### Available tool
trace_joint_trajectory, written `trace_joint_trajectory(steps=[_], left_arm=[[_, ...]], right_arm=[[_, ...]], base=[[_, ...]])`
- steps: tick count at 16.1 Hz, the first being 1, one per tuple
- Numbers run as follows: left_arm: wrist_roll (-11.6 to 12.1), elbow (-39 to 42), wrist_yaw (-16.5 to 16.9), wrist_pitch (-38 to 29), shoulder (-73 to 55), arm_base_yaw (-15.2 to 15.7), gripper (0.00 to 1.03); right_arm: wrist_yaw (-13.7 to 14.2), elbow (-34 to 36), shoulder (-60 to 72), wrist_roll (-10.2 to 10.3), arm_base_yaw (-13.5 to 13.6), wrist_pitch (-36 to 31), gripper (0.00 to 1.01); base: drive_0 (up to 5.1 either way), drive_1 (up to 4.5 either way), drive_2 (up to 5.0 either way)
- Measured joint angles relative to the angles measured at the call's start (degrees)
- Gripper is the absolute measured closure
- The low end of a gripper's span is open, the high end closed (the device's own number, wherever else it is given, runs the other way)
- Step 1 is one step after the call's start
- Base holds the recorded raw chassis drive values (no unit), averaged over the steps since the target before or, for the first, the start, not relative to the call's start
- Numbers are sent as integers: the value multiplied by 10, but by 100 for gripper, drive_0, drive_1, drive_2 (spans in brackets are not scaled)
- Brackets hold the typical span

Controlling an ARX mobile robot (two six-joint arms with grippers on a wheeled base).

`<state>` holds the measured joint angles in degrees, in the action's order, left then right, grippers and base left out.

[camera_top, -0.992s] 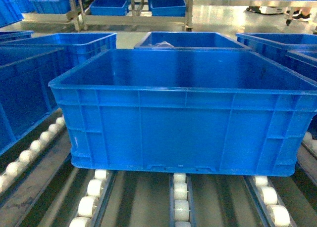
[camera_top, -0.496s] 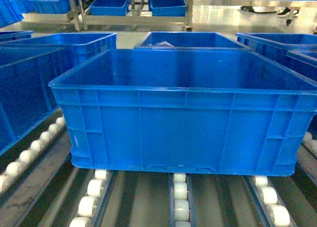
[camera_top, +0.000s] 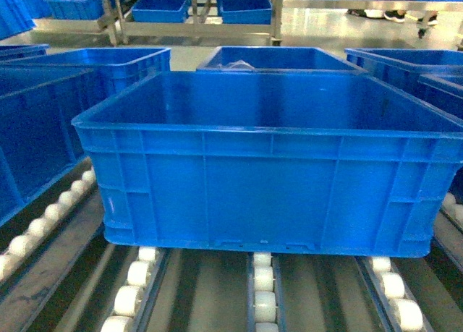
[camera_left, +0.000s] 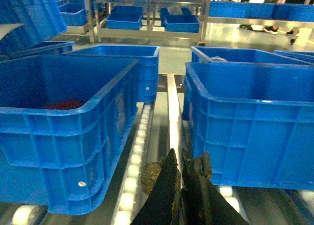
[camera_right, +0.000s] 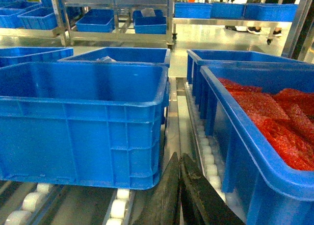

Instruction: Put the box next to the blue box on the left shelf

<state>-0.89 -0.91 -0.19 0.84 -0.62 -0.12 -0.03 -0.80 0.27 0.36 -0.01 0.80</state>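
Head view, 9 o'clock: neighbouring blue crate [camera_top: 36,129], parked just beside the box on the same roller rack, a roller rail between them.
Centre: the box [camera_top: 271,191], bright blue, ribbed walls, thick rim, upright and empty, resting on the white rollers of the left shelf [camera_top: 264,292]; three roller rails visible beneath its near wall at 6 o'clock.
12 o'clock, behind the box: a further blue crate [camera_top: 278,59]; beyond it a metal rack holding small blue bins [camera_top: 160,6].
3 o'clock: another blue crate [camera_top: 405,68], close beside the box.

Left wrist view: left hand [camera_left: 180,183] at 6 o'clock, fingers pressed together, clamped on nothing, poised over the gap between the neighbouring crate at 9 o'clock and the box [camera_left: 252,129] at 3 o'clock; red material lying in the neighbouring crate.

Right wrist view: box [camera_right: 81,122] at 9 o'clock; right hand [camera_right: 180,173] at 6 o'clock, fingers together, gripping nothing, over the roller rail; crate filled with red material [camera_right: 274,112] at 3 o'clock.
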Motion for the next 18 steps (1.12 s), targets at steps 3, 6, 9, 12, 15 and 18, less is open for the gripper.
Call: trace_joint_trajectory(steps=[3, 6, 9, 12, 15, 18], left_arm=[[0, 0, 1, -5, 0, 0, 30], [1, 0, 1, -5, 0, 0, 5], [1, 0, 1, -5, 0, 0, 5], [1, 0, 1, -5, 0, 0, 5], [1, 0, 1, -5, 0, 0, 5], [1, 0, 1, -5, 0, 0, 5]], right_arm=[[0, 0, 0, 0, 0, -5, 26], [0, 0, 0, 0, 0, -5, 4], [0, 0, 0, 0, 0, -5, 3], [0, 0, 0, 0, 0, -5, 3], [0, 0, 0, 0, 0, -5, 3], [0, 0, 0, 0, 0, -5, 3]], base=[[0, 0, 0], [0, 0, 0], [0, 0, 0], [0, 0, 0], [0, 0, 0], [0, 0, 0]])
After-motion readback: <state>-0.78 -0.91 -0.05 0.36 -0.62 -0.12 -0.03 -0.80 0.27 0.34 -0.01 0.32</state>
